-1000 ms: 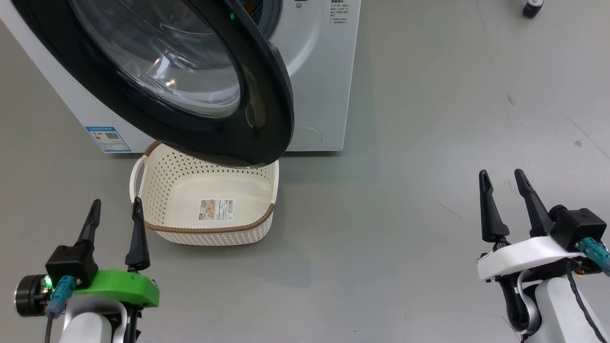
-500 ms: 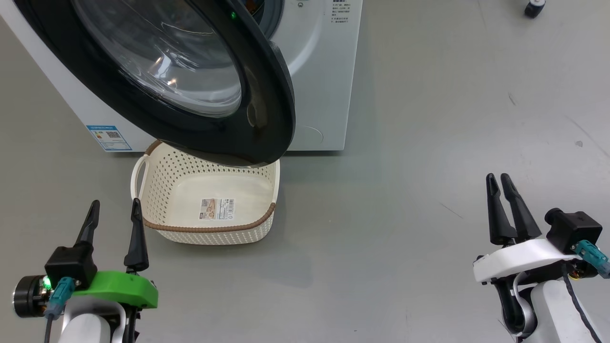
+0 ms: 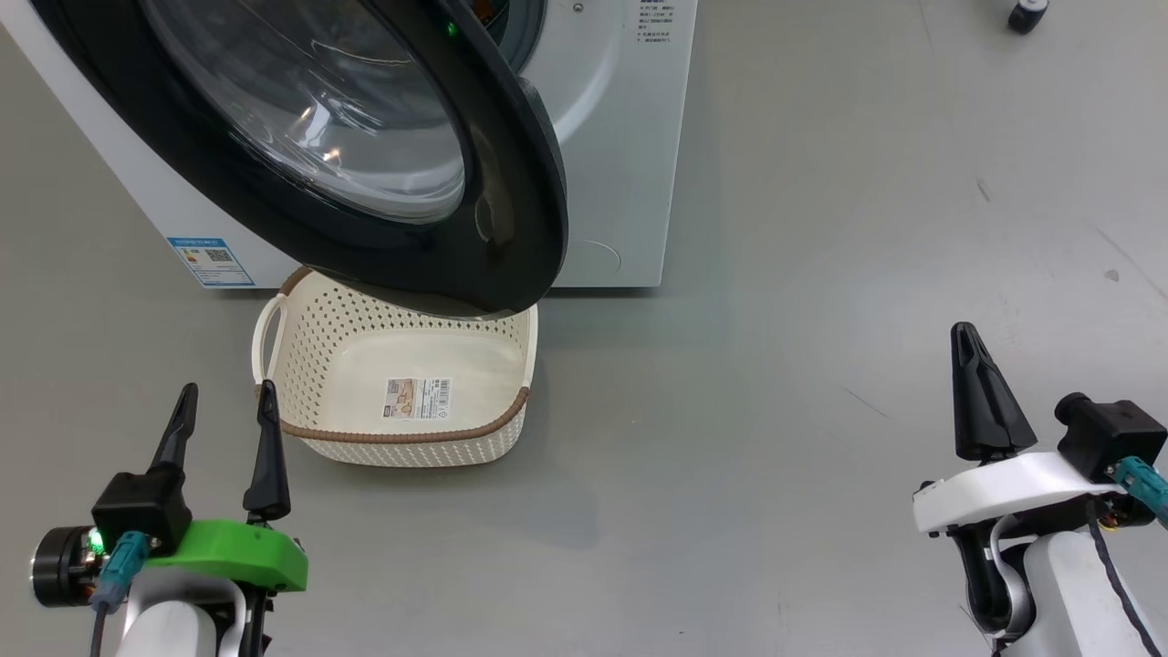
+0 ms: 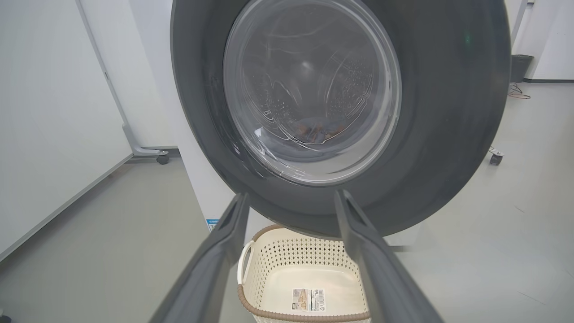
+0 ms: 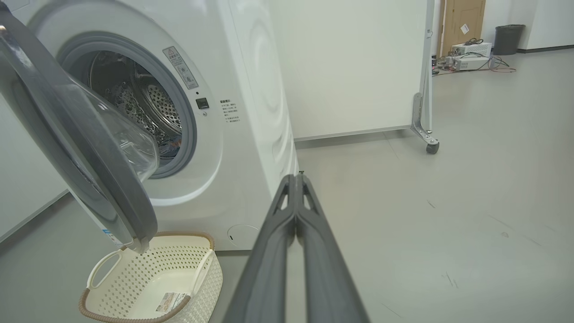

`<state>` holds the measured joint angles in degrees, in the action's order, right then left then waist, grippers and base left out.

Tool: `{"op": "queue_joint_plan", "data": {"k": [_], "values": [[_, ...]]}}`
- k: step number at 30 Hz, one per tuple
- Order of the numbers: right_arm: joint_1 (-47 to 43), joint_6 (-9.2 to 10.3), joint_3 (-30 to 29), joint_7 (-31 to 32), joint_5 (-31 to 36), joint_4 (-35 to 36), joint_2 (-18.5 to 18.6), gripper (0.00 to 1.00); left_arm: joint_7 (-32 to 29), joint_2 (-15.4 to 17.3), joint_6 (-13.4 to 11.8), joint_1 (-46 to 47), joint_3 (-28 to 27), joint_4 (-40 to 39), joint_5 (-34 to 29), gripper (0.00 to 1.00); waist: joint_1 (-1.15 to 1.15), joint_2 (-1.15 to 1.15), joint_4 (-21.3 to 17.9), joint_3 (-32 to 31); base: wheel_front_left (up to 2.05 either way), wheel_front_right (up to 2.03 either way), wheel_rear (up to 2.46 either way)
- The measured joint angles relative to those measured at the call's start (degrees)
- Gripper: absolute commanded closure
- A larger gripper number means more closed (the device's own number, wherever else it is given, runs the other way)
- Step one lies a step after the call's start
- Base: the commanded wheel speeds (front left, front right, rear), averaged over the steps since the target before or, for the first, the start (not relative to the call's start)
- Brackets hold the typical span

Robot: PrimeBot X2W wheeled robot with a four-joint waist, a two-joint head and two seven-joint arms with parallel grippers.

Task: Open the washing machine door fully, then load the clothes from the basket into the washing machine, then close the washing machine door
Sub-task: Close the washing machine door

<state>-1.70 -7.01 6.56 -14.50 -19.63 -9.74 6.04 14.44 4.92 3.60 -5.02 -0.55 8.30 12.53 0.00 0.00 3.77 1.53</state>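
The white washing machine (image 3: pixel 630 137) stands at the top of the head view. Its black-rimmed glass door (image 3: pixel 365 155) hangs open, swung out over the cream basket (image 3: pixel 310 365), which holds just a barcode sticker. A bit of blue and orange clothes (image 5: pixel 171 144) lies low in the steel drum (image 5: pixel 134 103), and the clothes (image 4: pixel 316 130) also show through the door (image 4: pixel 448 112) glass. My left gripper (image 3: pixel 226 392) is open and holds nothing, near the basket's left corner. Far to the right over bare floor, my right gripper (image 3: pixel 965 333) is shut and holds nothing.
A white wheeled partition (image 5: pixel 358 67) stands behind the machine, with a caster (image 5: pixel 432 147) on the floor. A dark bin (image 5: pixel 509 38) and cabled equipment sit far back. One more caster (image 3: pixel 1027 14) is at the head view's top right. Grey floor stretches right of the machine.
My right gripper's fingers have closed together from open. The left gripper stays open, and both arms have shifted only slightly.
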Motion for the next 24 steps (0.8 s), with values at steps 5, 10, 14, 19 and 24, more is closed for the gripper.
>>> {"op": "queue_joint_plan", "data": {"k": [5, 10, 14, 19, 24], "values": [[0.44, 0.00, 0.07, 0.01, -0.02, 3.64, -0.38, 1.00, -0.01, -0.15, 0.41, 0.00, -0.73, -0.02, -0.43, 0.00, 0.00, 0.00, -0.03, 0.15, 0.00, 0.00, 0.00], [4.14, 0.00, 2.14, 0.00, -0.02, 10.84, -0.38, 1.00, -0.01, -0.34, 0.52, 0.01, -0.91, -0.04, -0.45, 0.00, 0.00, 0.00, -0.09, 0.32, 0.00, 0.00, 0.00], [7.48, 0.00, 6.68, -0.01, -1.70, 17.36, -0.33, 1.00, 0.00, -0.45, 0.92, 0.02, -0.87, -0.02, -0.62, 0.00, 0.00, 0.00, -0.11, 0.44, 0.00, 0.00, 0.00], [10.11, 0.00, 15.39, -0.04, -2.57, 23.05, 1.43, 1.00, -0.01, -0.64, 0.99, 0.07, -0.73, -0.07, -0.87, 0.00, 0.00, 0.00, 0.14, 0.56, 0.00, 0.00, 0.00], [11.25, 0.00, 21.87, -0.05, -2.66, 25.23, 4.38, 1.00, -0.01, -1.05, 1.49, 0.25, 0.64, -0.02, -0.93, 0.00, 0.00, 0.00, 1.10, 0.75, 0.00, 0.00, 0.00]]}}
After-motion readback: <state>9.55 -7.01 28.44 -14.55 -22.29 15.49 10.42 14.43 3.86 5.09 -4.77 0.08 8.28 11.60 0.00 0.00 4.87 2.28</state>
